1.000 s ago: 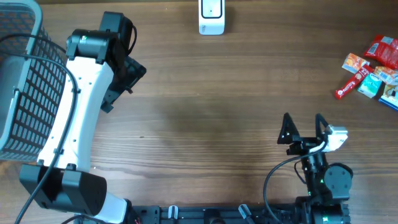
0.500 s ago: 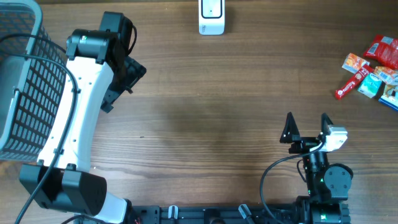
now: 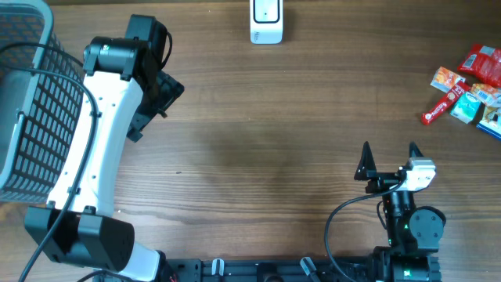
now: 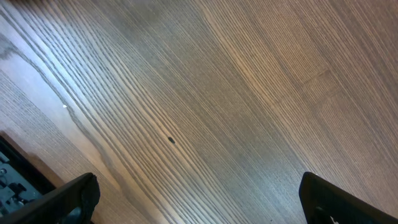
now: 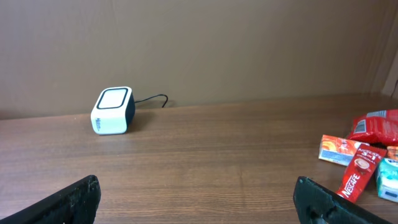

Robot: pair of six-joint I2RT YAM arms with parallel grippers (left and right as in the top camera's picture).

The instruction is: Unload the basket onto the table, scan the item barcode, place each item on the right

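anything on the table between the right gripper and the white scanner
No, just bare table between the right gripper and the white scanner, as the overhead and right wrist views show. The snack packets lie off to the gripper's right.

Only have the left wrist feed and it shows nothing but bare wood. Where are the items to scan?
Observer: The snack packets lie in a loose pile at the far right edge of the table.
Operator: And the scanner?
Observer: The scanner, a small white box, stands at the middle of the table's far edge.
Operator: Is the right arm holding anything?
Observer: No. The right gripper is open and empty near the front edge, short of the packets.
Operator: Anything on my side?
Observer: A grey wire basket at the left edge.
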